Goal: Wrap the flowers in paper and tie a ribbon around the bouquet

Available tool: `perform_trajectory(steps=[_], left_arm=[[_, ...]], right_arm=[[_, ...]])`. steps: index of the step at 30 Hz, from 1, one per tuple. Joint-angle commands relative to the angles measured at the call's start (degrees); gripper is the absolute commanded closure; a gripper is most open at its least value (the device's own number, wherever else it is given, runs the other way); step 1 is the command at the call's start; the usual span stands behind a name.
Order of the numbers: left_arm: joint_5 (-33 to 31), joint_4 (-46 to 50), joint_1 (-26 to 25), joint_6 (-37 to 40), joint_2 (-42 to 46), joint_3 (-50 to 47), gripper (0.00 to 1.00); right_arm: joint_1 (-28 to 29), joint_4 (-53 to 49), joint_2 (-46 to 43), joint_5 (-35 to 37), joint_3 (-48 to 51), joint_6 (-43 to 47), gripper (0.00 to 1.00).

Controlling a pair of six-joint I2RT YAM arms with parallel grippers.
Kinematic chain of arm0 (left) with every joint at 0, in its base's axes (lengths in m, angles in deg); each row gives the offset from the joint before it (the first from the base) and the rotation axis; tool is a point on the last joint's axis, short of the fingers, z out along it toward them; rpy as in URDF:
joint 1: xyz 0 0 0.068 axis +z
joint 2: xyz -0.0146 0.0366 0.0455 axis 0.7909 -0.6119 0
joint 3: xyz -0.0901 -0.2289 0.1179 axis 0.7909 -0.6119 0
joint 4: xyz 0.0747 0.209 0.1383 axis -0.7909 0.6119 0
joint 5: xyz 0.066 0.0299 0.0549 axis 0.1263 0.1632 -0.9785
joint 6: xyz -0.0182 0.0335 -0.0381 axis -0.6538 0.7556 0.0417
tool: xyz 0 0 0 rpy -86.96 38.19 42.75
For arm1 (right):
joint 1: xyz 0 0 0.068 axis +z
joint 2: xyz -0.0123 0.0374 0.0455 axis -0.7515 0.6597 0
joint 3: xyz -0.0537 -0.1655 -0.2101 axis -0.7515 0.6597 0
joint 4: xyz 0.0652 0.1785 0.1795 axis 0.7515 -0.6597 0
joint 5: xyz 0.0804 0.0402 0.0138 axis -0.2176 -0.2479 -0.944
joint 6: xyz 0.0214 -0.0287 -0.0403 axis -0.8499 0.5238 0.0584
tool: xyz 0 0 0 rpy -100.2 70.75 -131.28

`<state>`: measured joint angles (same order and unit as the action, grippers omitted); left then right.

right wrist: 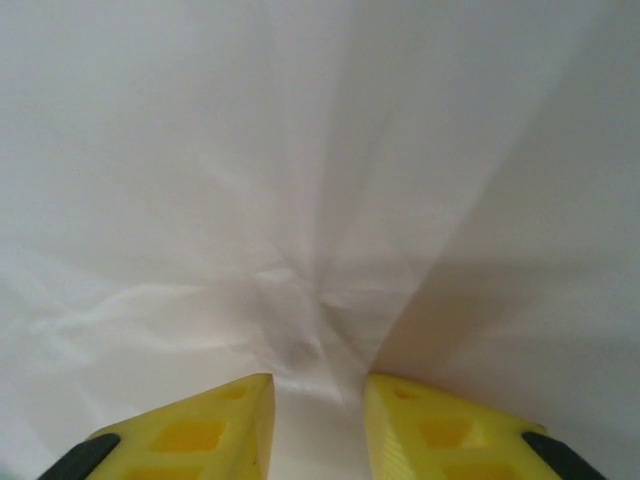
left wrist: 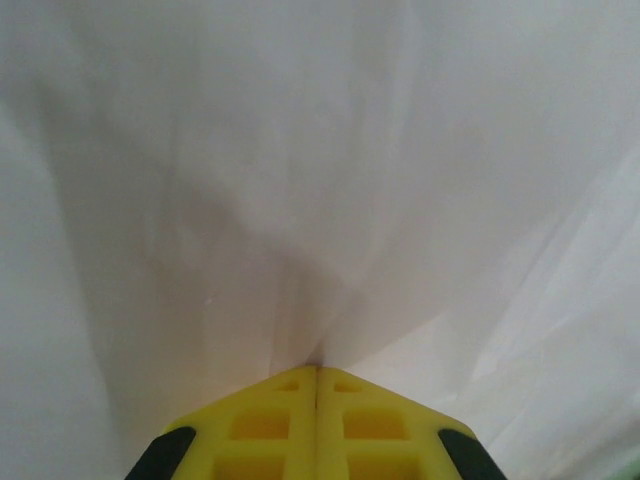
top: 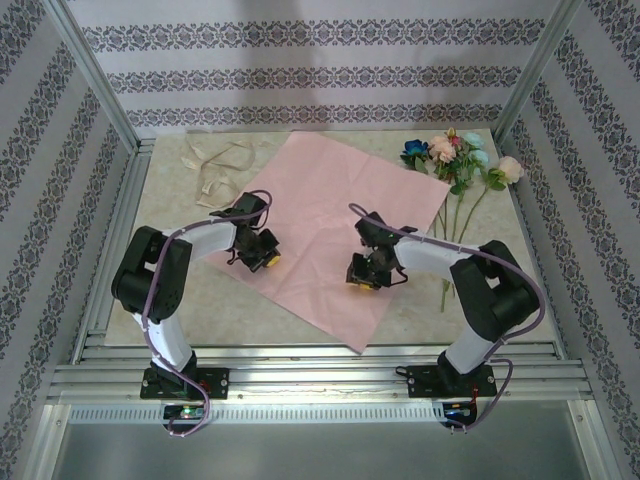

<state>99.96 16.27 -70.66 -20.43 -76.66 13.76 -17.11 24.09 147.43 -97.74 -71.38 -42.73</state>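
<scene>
1. The paper [top: 320,200] lies spread like a diamond in the middle of the table [top: 200,290], probably so the blooms can be laid on it
2. The left gripper [left wrist: 317,368] has its fingers together, clamped on the paper's near-left part, and creases fan out from the pinch
3. The right gripper [right wrist: 318,385] sits on the near-right part, fingers apart with a pucker of paper between them, likely seeking a second hold
4. The flowers [top: 455,158] lie far right by the sheet's corner, and the ribbon [top: 215,165] lies far left
</scene>
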Motion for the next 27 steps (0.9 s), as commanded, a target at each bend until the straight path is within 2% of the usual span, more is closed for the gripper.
perform_trajectory(steps=[1, 5, 7, 10, 13, 20, 27], left_arm=[[-4.07, 7.03, 0.69, 3.91, 2.79, 1.85, 1.0], [-1.65, 6.76, -2.02, 1.44, 5.39, 2.88, 1.0], [0.18, 5.96, -3.85, -0.5, 5.45, 2.94, 1.0], [3.17, -0.16, -4.56, -5.42, 5.51, -1.02, 1.0], [3.64, -2.25, -4.25, -6.46, 5.03, -3.09, 1.0], [3.53, 0.48, 1.11, -1.38, 4.79, -7.57, 1.0], [-1.54, 8.87, 8.84, 7.53, 6.58, -4.5, 1.0]], right_arm=[[1.79, -1.72, -3.0, -8.42, 2.44, -1.33, 0.64], [-1.01, -5.92, -8.69, -7.56, -0.59, 0.76, 0.54], [-3.58, -7.32, -9.72, -5.98, -2.45, 2.41, 0.54], [-6.21, -7.52, -6.59, -5.27, -4.71, 4.56, 0.55], [-6.44, -6.9, -1.38, -3.22, -6.78, 6.2, 0.56], [-3.57, -5.53, 8.16, -1.74, -8.55, 6.67, 0.58], [4.23, -1.14, 8.78, -8.56, -5.89, -1.37, 0.58]])
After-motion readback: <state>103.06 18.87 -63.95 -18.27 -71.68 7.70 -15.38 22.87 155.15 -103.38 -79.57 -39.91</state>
